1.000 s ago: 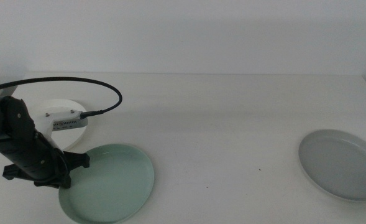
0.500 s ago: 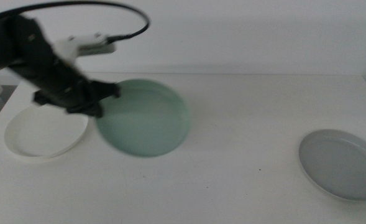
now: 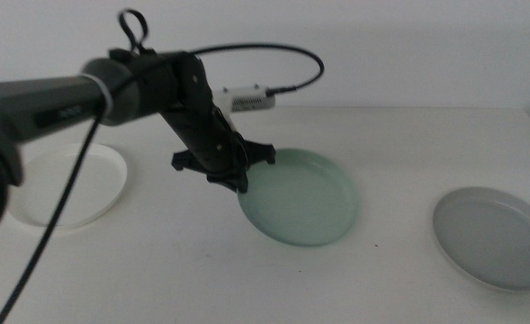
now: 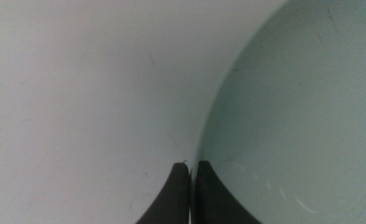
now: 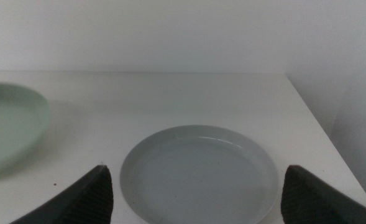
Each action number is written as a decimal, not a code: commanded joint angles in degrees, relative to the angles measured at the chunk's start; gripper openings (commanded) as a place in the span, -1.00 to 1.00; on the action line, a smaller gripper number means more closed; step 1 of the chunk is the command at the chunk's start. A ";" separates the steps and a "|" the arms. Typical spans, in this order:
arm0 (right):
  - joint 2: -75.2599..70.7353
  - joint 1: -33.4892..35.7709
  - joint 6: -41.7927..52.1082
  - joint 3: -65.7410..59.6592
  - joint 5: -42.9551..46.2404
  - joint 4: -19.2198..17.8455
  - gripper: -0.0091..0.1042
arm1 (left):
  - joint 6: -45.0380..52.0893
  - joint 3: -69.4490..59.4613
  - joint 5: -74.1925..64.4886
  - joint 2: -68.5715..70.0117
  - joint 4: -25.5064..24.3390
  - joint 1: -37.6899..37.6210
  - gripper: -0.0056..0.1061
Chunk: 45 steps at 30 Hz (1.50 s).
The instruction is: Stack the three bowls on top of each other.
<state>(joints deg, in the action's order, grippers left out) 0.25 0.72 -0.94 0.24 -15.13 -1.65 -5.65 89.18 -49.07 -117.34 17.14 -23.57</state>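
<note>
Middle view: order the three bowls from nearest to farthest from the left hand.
1. Mint bowl, its rim pinched in the left hand.
2. White bowl, left of the hand on the table.
3. Grey bowl, far right.

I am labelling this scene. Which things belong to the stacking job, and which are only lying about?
Job: green bowl, held at its rim by the left gripper; white bowl; grey bowl; right gripper, waiting open near the grey bowl.
Lying about: nothing, only the table.

grey bowl (image 5: 199,171) between spread jaws; mint bowl (image 5: 9,127) beside.
</note>
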 commanded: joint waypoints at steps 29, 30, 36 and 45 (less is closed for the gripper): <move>-0.25 -0.15 0.31 -0.24 0.49 -0.40 0.53 | 3.69 1.21 -9.23 -0.70 0.37 3.57 0.78; -0.25 -0.15 0.31 -0.24 0.49 -0.40 0.53 | 3.69 1.21 -10.00 0.55 -0.10 4.17 0.78; -0.25 -0.15 0.31 -0.24 0.49 -0.40 0.53 | 0.63 0.68 -16.96 9.21 -10.52 6.09 0.78; -0.25 -0.15 0.31 -0.24 0.49 -0.40 0.53 | -2.53 0.57 -20.89 23.40 -20.11 10.69 0.78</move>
<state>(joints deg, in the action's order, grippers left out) 0.25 0.72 -0.94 0.24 -15.13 -1.65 -7.66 89.89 -69.40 -96.64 -1.76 -13.80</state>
